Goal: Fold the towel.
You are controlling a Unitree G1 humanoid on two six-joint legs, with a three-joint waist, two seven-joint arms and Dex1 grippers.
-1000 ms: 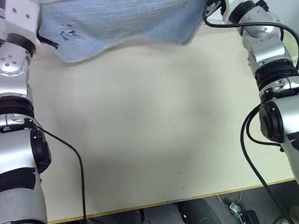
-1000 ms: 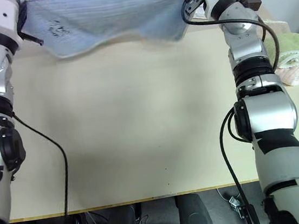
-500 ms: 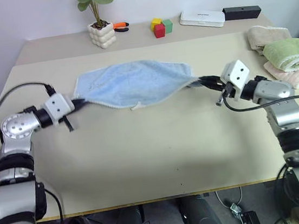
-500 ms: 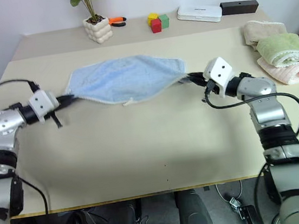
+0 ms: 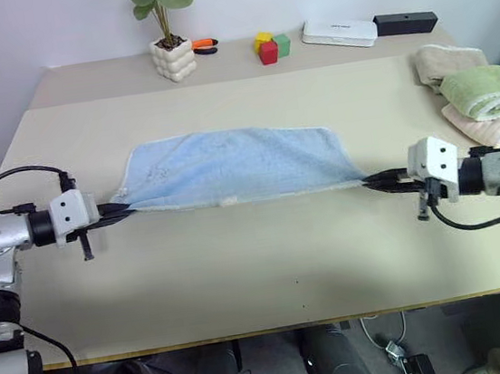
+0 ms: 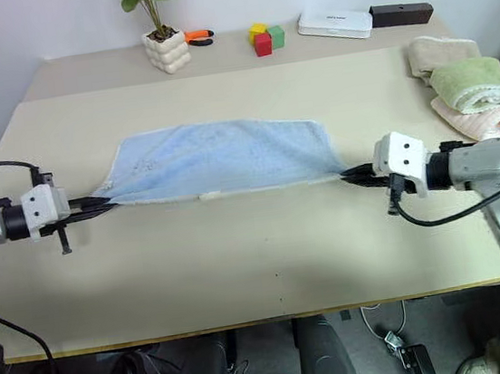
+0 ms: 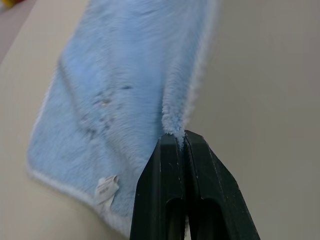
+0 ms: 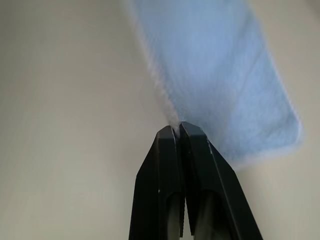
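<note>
The left gripper (image 7: 179, 136) is pinching a near corner of the towel (image 5: 234, 164) between its two black fingers (image 7: 162, 175), which are pressed together on a small tuft of pile. The right gripper (image 8: 176, 128) is doing the same at the opposite near corner, its fingers (image 8: 161, 170) closed tight on the cloth. Both grippers are lying low over the table (image 5: 267, 249), pointing inward toward each other, and the towel's near edge is running taut and nearly straight between them.

The towel is showing as light blue terry cloth, long and rectangular, with a whitish hemmed border all round. It is lying spread across the middle of the beige table, its far edge bowing slightly and its near corners drawn out to points where the fingers are holding them. A small dark printed mark (image 5: 159, 172) is sitting near its left end, and a little white tag (image 7: 106, 187) is hanging at the near hem.

Along the table's far side a potted plant (image 5: 165, 33), a red, yellow and green set of blocks (image 5: 268, 45), a white flat box (image 5: 340, 33) and a black bar (image 5: 405, 22) are standing. At the right edge, well apart from the blue towel, a green rolled towel (image 5: 486, 89) is resting on beige and pink folded towels (image 5: 465, 119).
</note>
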